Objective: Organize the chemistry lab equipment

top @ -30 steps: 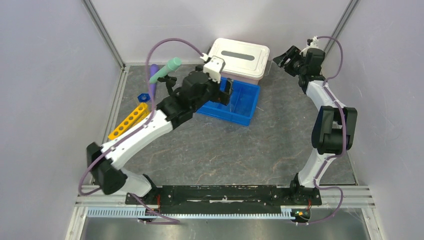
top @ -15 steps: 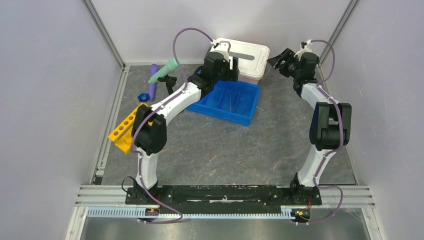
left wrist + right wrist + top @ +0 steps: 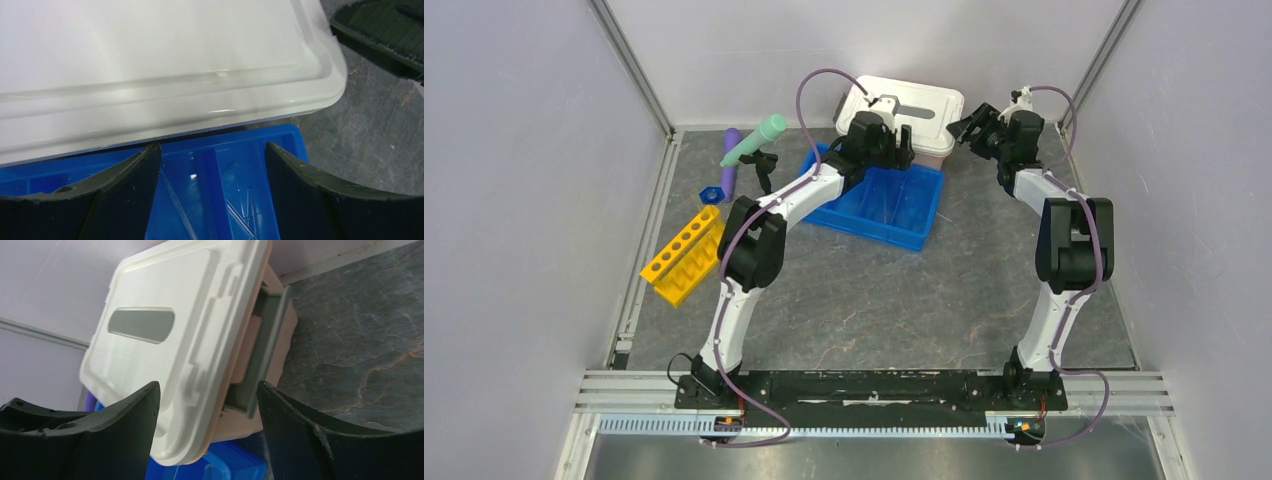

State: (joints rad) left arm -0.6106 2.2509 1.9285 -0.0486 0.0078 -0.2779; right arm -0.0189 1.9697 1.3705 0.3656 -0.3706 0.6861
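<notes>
Sorting looks barely begun: rack (image 3: 682, 256), tubes (image 3: 759, 138) and funnel (image 3: 711, 192) lie loose at far left, only rods (image 3: 172, 197) in tray (image 3: 879, 232), while left gripper (image 3: 212, 155) and right gripper (image 3: 207, 390) hover wide open, empty, flanking the far bin (image 3: 924, 100).

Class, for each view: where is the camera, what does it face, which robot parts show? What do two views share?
Top external: overhead behind the bases, facing the table; left arm, right arm whole.
Left wrist: on that arm, facing white lid and blue tray; left end effector below.
Right wrist: likewise, facing lid and pink bin; right end effector below.
Shared: both wrists see lid, tray.
</notes>
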